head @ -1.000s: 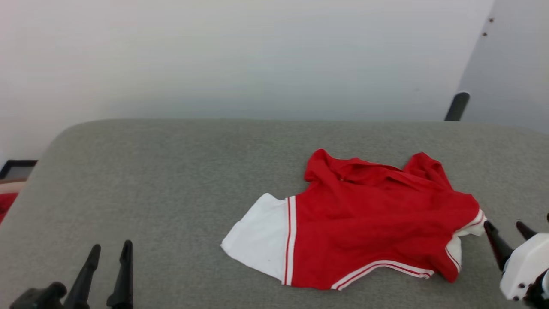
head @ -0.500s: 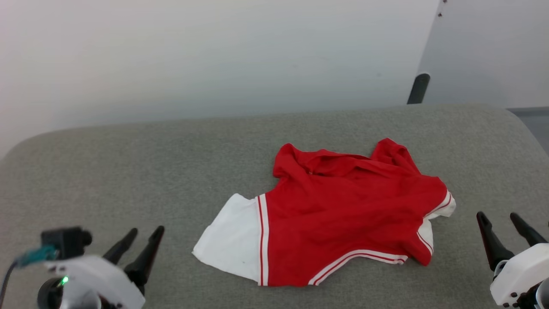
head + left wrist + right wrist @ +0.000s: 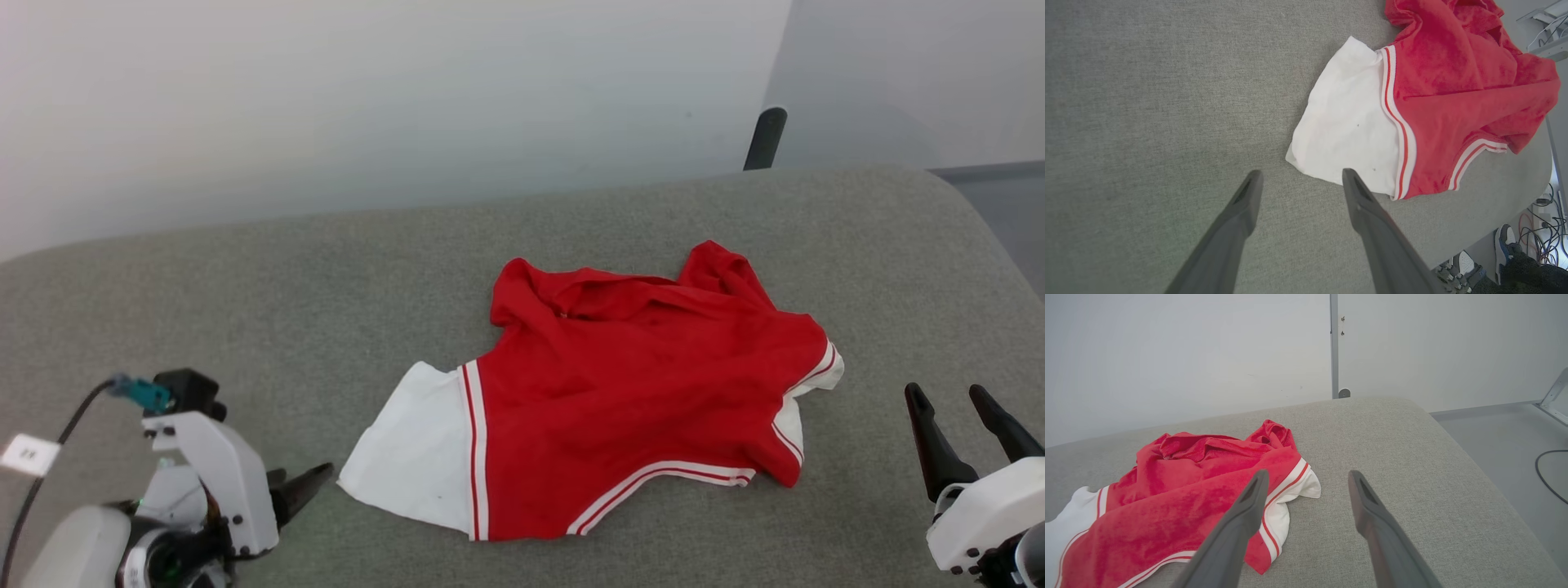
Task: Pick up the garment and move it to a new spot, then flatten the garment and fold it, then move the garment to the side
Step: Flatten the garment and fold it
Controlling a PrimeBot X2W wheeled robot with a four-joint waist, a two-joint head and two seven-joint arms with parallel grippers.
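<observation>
Grey felt-like padded table (image 3: 245,286), rounded corners, against plain pale wall (image 3: 367,98). Garment (image 3: 629,392) crumpled mid-table: soft red knit, white sleeve (image 3: 416,457) spread flat (red-striped trim at seam). Left gripper (image 3: 1299,175) fingers apart, empty, just beside sleeve corner. Right gripper (image 3: 945,394) likewise splayed, empty, near garment's opposite side, not touching.

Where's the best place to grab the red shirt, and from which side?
On the garment, likely the white sleeve, lying flat with a free edge facing the open left tool: slide in low from the left. The bunched striped sleeve on the other side juts toward the open right tool, offering a second grip from the right.
</observation>
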